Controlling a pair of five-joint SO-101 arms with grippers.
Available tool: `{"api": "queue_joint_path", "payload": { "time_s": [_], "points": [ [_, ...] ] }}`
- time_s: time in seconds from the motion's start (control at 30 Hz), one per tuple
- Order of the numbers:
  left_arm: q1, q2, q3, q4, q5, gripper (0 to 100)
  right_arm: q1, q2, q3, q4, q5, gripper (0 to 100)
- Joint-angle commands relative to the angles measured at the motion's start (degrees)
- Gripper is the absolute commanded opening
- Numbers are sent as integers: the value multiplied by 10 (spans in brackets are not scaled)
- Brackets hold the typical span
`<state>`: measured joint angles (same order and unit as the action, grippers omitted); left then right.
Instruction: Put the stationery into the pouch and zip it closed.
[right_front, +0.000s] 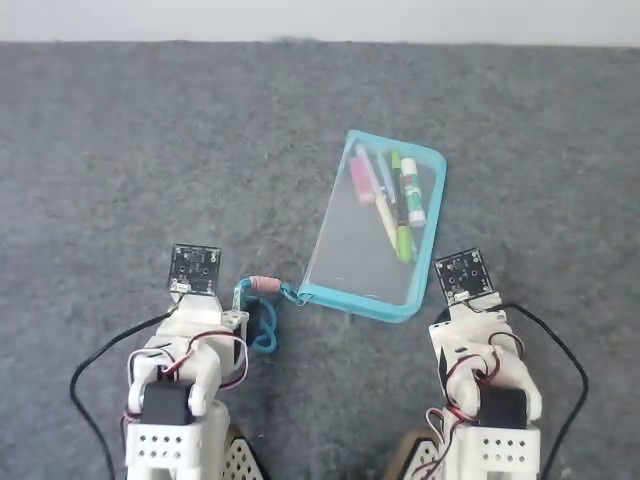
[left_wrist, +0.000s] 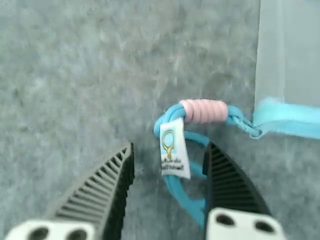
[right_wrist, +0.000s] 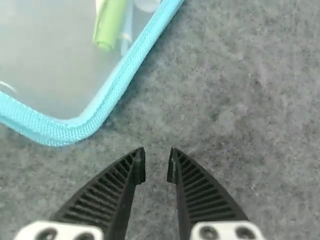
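Left wrist view: left hand (left_wrist: 170, 145) straddles white tag (left_wrist: 174, 148) on pouch (left_wrist: 287, 55) loop (left_wrist: 177, 192)

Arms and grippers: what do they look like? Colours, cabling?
The left arm and right arm are white with black servos, red and white wires and a black cable each, plus a black camera board at the wrist. The left gripper and right gripper have black ribbed tapering fingers on white bases.
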<state>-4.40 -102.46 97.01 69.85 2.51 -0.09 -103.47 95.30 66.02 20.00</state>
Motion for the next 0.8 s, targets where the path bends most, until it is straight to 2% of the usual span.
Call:
{"api": "queue_joint_path", "payload": {
  "time_s": [0.0, 0.37, 0.57, 0.77],
  "points": [
    [-3, 4, -3, 3, 5, 216, 4, -1, 11, -7, -5, 76],
    [-3, 4, -3, 4, 6, 216, 6, -6, 11, -6, -5, 76],
    [-3, 4, -3, 4, 6, 216, 4, -6, 11, 94, -6, 76],
    [-3, 4, -3, 4, 7, 216, 3, -3, 11, 87, -6, 76]
  ]
}}
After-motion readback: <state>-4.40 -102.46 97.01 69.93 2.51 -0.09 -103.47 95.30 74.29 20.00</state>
